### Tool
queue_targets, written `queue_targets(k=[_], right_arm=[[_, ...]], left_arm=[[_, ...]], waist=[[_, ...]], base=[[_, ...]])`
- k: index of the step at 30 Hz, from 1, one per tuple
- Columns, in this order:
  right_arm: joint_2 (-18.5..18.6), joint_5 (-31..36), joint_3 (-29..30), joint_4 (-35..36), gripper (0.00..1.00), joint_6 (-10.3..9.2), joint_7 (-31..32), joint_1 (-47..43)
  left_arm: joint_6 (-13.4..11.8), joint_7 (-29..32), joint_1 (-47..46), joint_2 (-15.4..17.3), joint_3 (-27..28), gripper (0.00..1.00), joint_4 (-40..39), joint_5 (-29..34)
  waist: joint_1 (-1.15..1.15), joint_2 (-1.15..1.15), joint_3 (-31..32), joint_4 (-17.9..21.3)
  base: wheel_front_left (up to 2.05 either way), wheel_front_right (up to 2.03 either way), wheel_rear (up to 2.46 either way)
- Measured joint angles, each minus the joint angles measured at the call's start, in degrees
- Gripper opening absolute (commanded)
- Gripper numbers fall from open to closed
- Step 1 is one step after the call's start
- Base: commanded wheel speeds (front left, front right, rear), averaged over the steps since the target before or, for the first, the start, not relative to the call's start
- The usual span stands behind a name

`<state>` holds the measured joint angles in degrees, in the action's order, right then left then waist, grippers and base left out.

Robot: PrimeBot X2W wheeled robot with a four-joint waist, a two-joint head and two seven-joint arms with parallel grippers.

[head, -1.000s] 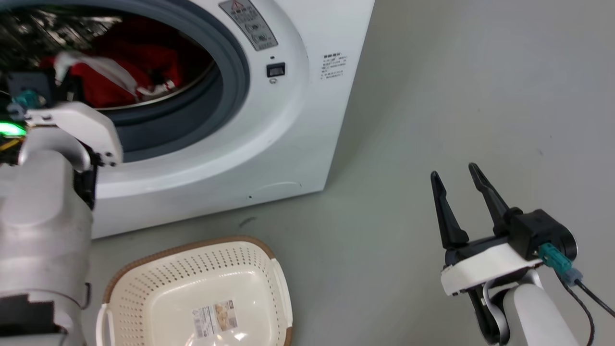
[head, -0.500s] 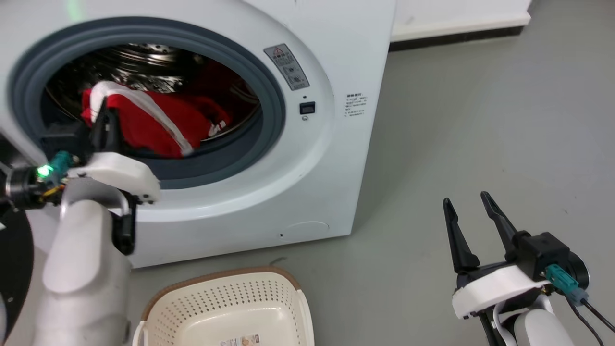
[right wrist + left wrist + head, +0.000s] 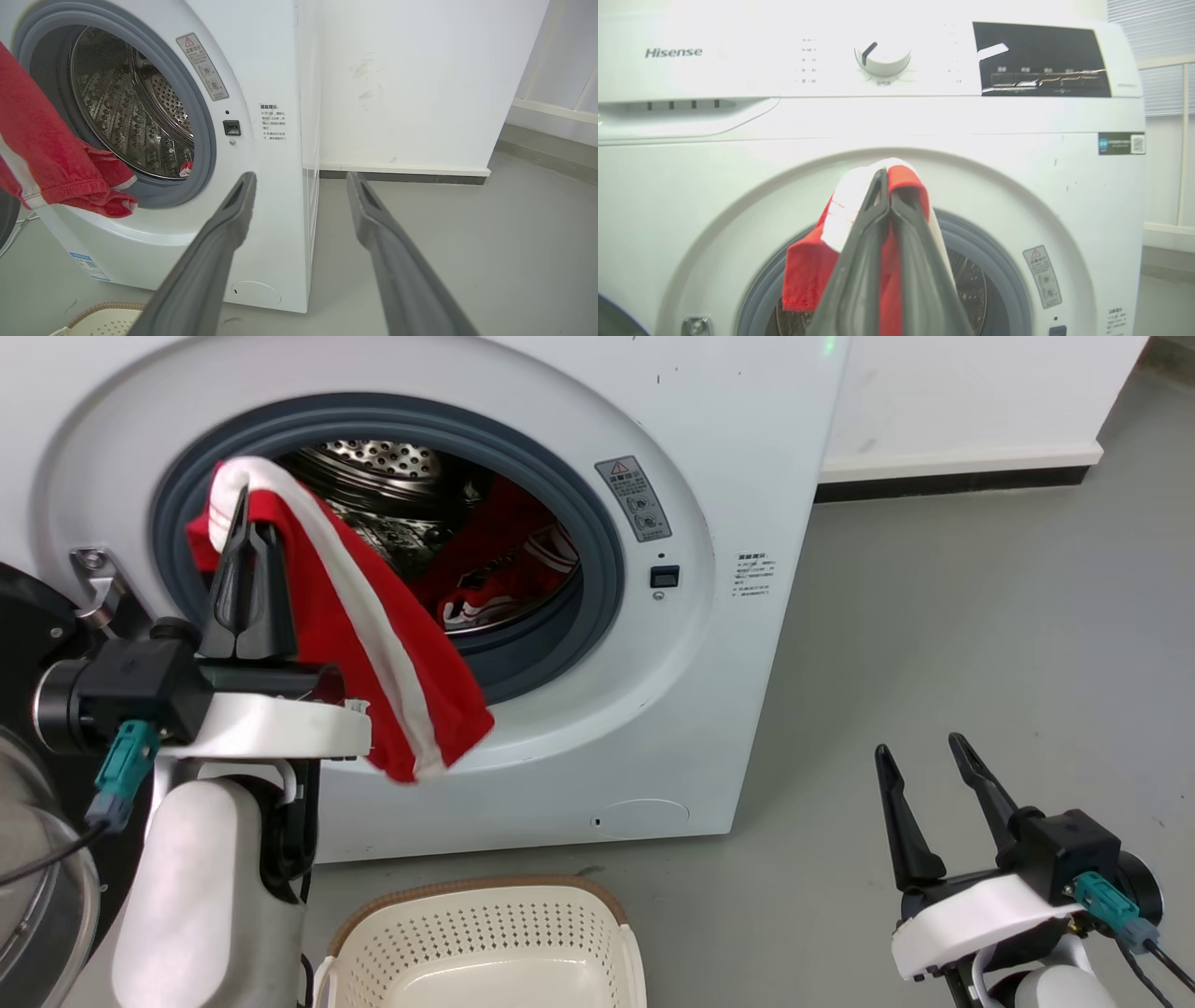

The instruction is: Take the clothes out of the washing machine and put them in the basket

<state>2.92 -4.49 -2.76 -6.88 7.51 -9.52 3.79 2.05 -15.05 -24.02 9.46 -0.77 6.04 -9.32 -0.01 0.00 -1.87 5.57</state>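
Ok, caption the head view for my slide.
Left claw holds a red white-striped garment before the washing machine opening; basket on the floor, right claw open.

My left gripper (image 3: 245,509): matt black plastic. Garment (image 3: 327,616): soft red cloth, white stripe. Washing machine (image 3: 747,476): glossy white shell, matt grey rubber gasket (image 3: 602,579), shiny perforated steel drum (image 3: 373,457). Basket (image 3: 485,933): smooth cream plastic, brown woven rim (image 3: 467,886).

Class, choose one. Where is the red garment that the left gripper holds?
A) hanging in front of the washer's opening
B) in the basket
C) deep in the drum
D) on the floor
A: the left gripper, shut on the garment, holds it hanging before the washer opening.
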Motion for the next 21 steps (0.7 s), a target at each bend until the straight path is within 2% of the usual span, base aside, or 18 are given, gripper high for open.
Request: queue_targets(k=[9, 13, 16, 19, 20, 21], right_arm=[[0.0, 0.2, 0.5, 1.4, 1.0, 0.0, 0.8, -1.3], [0.0, 0.2, 0.4, 1.7, 1.0, 0.0, 1.0, -1.6], [0.0, 0.2, 0.1, 1.9, 1.0, 0.0, 1.0, -1.6], [0.0, 0.1, -0.3, 2.1, 1.0, 0.0, 1.0, -1.6], [0.0, 0.1, -0.4, 2.1, 1.0, 0.0, 1.0, -1.6], [0.0, 0.0, -0.3, 2.3, 1.0, 0.0, 0.9, -1.4]], left_arm=[[-1.6, 3.3, 5.8, -1.0, -1.3, 0.0, -22.1, 0.1], [-2.6, 5.7, 9.9, -1.3, -1.8, 0.0, -28.1, 0.5], [-3.5, 7.4, 14.5, -2.0, -2.4, 0.0, -28.7, 0.2], [-4.3, 8.3, 19.6, -2.7, -2.8, 0.0, -25.9, -0.4], [-4.6, 8.4, 21.2, -2.9, -3.0, 0.0, -24.3, -0.6], [-4.9, 7.9, 25.1, -4.0, -3.5, 0.0, -18.0, -2.9]], waist=[[0.0, 0.0, 0.9, -1.3], [0.0, 0.0, 0.8, -1.3], [0.0, 0.0, 0.4, -1.2], [0.01, 0.0, -0.3, -1.0], [0.01, 0.0, -0.6, -0.9], [0.01, 0.0, -1.7, -0.8]], base=[[0.0, 0.0, 0.0], [0.0, 0.0, 0.0], [0.0, 0.0, 0.0], [0.0, 0.0, 0.0], [0.0, 0.0, 0.0], [0.0, 0.0, 0.0]])
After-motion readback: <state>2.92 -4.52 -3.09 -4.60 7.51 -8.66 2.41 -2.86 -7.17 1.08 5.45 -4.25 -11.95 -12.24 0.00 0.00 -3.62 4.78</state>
